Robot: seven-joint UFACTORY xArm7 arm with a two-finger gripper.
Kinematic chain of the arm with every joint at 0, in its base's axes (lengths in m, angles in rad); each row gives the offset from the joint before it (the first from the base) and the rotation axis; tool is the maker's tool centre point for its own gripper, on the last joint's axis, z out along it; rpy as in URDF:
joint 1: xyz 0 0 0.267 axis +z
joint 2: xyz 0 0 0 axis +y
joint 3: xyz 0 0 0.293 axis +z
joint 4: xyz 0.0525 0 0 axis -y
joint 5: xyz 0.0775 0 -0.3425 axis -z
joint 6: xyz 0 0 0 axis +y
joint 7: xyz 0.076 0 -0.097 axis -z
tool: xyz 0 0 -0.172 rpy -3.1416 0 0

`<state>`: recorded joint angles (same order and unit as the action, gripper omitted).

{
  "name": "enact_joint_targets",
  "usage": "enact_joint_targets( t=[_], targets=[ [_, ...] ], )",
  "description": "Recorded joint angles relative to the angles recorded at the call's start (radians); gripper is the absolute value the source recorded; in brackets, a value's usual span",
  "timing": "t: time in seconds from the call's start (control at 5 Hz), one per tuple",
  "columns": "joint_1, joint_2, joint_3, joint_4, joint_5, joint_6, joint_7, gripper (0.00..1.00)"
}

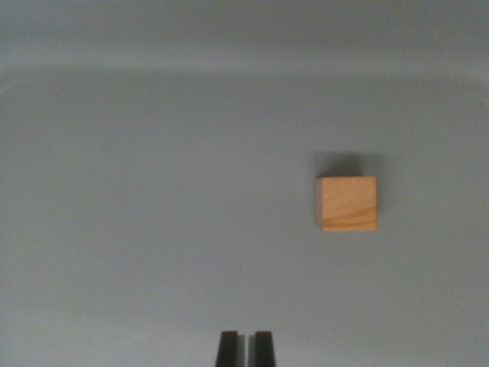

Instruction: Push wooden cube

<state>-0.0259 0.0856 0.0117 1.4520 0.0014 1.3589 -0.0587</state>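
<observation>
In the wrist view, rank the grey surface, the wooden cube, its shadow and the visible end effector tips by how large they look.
1. Grey surface, filling the picture.
2. Wooden cube.
3. The cube's shadow and the end effector tips look about alike; the tips are cut off by the bottom edge and nearest the camera, so I won't rank them.

My cube [348, 202] was pale orange-tan with faint grain lines, my fingers [228, 349] were black, the table [153, 191] was plain grey, unpatterned.
</observation>
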Motion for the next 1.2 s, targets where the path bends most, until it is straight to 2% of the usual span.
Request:
enact_joint_targets(
  t=[0.2,0.4,0.6,0.8,1.0,1.2],
  targets=[
    [-0.0062,0.018,-0.005,-0.027,0.0013,-0.043,-0.016,0.0],
    [-0.0062,0.018,-0.005,-0.027,0.0013,-0.043,-0.016,0.0],
    [-0.0127,0.036,-0.011,-0.056,0.0026,-0.087,-0.032,0.0],
    [-0.0127,0.036,-0.011,-0.056,0.0026,-0.087,-0.032,0.0],
    [-0.0191,0.055,-0.017,-0.084,0.0039,-0.131,-0.048,0.0],
    [-0.0191,0.055,-0.017,-0.084,0.0039,-0.131,-0.048,0.0]
  ],
)
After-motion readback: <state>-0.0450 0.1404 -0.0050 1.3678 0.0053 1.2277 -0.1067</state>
